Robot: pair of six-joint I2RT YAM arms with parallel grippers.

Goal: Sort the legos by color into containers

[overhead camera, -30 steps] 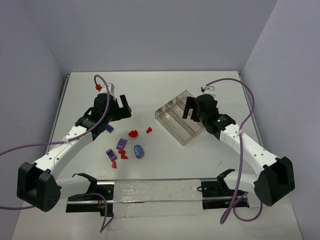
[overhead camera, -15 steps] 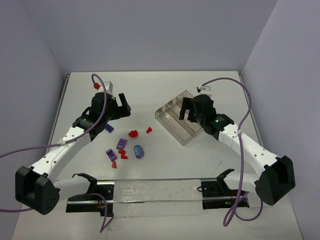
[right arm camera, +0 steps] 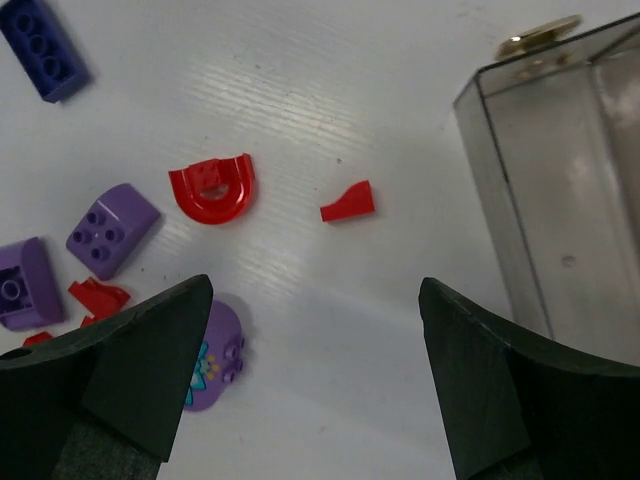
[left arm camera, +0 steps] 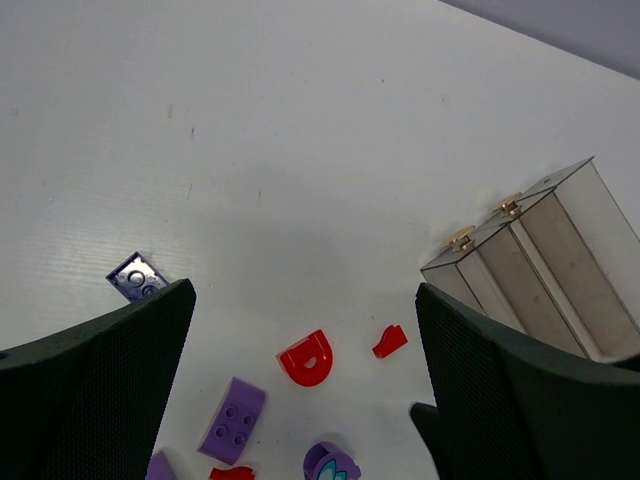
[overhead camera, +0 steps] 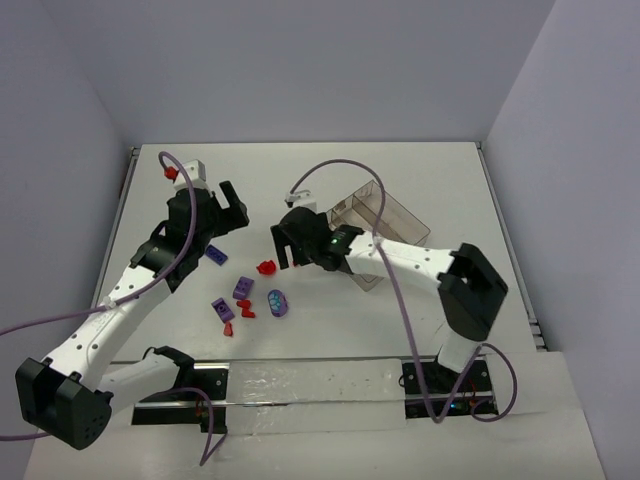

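Observation:
Several red and purple legos lie loose on the white table. In the top view I see a red arch (overhead camera: 266,267), a purple rounded brick (overhead camera: 243,288), a purple oval piece (overhead camera: 277,302) and a dark purple brick (overhead camera: 217,256). The clear tray (overhead camera: 392,212) stands to the right, partly behind my right arm. My left gripper (overhead camera: 232,204) is open and empty, up left of the pile. My right gripper (overhead camera: 283,248) is open and empty, just right of the red arch. The right wrist view shows the arch (right arm camera: 212,189), a small red wedge (right arm camera: 348,203) and the tray (right arm camera: 560,180) ahead of the gripper (right arm camera: 315,290).
The left wrist view shows the open gripper (left arm camera: 305,300) above the arch (left arm camera: 305,358), the wedge (left arm camera: 389,341) and the tray (left arm camera: 540,260). A metal rail (overhead camera: 310,380) runs along the near edge. Walls close the table on three sides.
My right arm has swung left, from over the tray to beside the legos. My left arm has drawn back up and to the left. The legos have not moved.

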